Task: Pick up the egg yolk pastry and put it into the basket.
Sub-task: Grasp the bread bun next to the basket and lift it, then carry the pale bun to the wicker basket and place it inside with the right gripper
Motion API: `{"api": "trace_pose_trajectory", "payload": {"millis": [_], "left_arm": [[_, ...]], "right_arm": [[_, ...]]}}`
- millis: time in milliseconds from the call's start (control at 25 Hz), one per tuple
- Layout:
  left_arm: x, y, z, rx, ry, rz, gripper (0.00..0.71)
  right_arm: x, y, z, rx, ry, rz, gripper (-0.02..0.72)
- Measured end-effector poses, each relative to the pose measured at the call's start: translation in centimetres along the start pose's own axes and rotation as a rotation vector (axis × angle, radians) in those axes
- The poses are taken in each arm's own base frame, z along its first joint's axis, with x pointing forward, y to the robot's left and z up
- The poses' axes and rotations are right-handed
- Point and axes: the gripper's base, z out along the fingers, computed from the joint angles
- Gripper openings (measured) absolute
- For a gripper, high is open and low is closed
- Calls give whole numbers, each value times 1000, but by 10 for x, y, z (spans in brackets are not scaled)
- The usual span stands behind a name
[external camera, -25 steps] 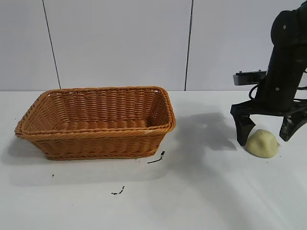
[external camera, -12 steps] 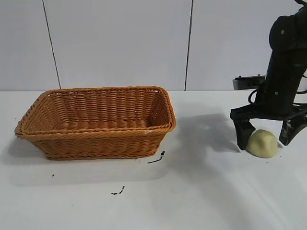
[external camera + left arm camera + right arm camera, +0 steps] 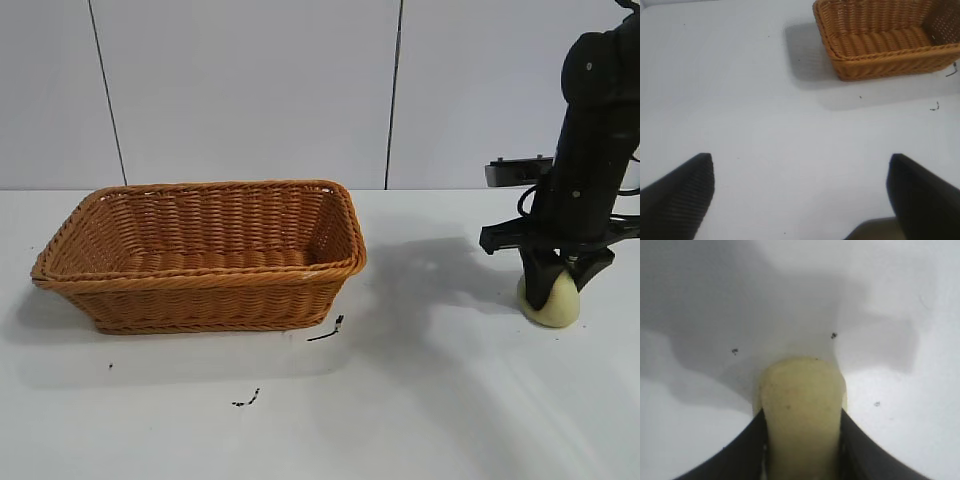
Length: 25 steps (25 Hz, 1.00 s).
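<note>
Pastry comes first: the egg yolk pastry (image 3: 553, 302) is seen resting on the white table (image 3: 430, 400), near the table's right edge and about midway between its front and back. It is clamped on both sides by the right gripper (image 3: 556, 290), which is pointed straight down over it; in the right wrist view the two dark fingers (image 3: 742, 450) are pressed against the pale sides of the egg yolk pastry (image 3: 802, 410), and the soft lump appears squeezed narrow between them. No lift is shown; its base is judged to be on the table.

The basket (image 3: 200, 285) stands well apart, toward the table's left side, open and with nothing seen in it. The left gripper (image 3: 800, 200) is held idle above bare table, its fingers spread wide, with the basket (image 3: 885, 65) far off in its view.

Several failures may be expected from here. Because the pastry is soft, it could be crushed or split if more pressure is applied. Because its dome is smooth and rounded, it could be squeezed out of the grip during the lift. On the way across, the basket's flared braided rim could be clipped if the carry is kept too low.

The table is matte white, marked by a few small dark specks and scraps (image 3: 326, 331) near the basket. Pale wall panels (image 3: 250, 90) with dark vertical seams stand behind.
</note>
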Motion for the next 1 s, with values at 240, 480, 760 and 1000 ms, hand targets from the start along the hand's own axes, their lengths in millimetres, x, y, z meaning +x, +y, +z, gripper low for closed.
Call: {"api": "trace_pose_trajectory", "payload": {"millis": [240, 480, 760, 1000], "left_arm": [[0, 0, 0, 0, 0, 0, 696], [0, 0, 0, 0, 0, 0, 696], [0, 0, 0, 0, 0, 0, 696], [0, 0, 0, 0, 0, 0, 696]], "right_arm": [[-20, -1, -37, 2, 23, 2, 192], [-52, 2, -102, 4, -114, -3, 189], [-70, 32, -156, -10, -303, -46, 189], [-67, 85, -173, -37, -358, -140, 189]]}}
